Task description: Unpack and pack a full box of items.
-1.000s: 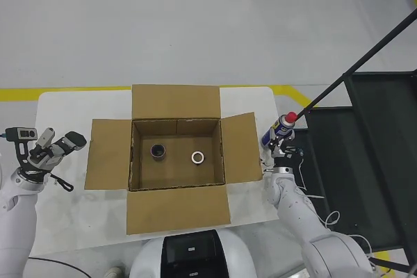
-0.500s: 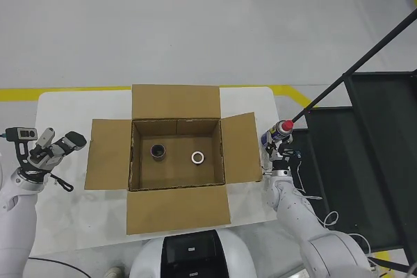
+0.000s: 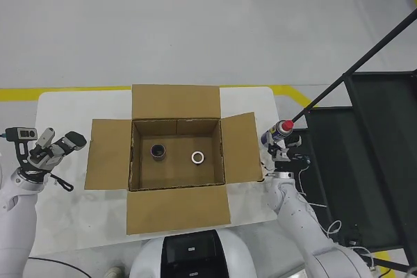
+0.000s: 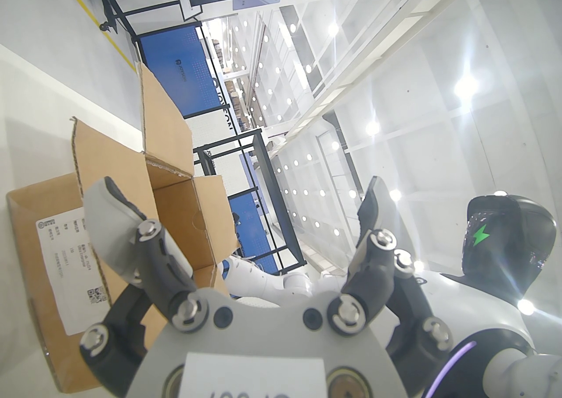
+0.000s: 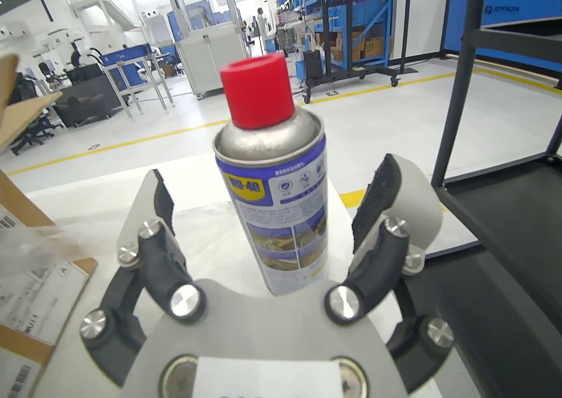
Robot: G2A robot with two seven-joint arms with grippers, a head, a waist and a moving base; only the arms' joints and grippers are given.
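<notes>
My right claw [image 5: 272, 182] is open, its jaws on either side of the upright spray can [image 5: 279, 202] without touching it. The can stands on the tabletop [image 3: 69, 208] just beside the right flap of the cardboard box [image 3: 240, 149]. My left claw [image 4: 241, 197] hangs open and empty to the left of the box. A dark cylinder [image 3: 158, 151] and a white ring [image 3: 199, 158] lie inside. I judge unpacking is underway. The next move is to back away without tipping the can.

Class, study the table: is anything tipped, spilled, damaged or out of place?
Nothing is spilled or damaged. Only the spray can stands out: upright outside the box, close to the table's right edge, within the open right gripper.
</notes>
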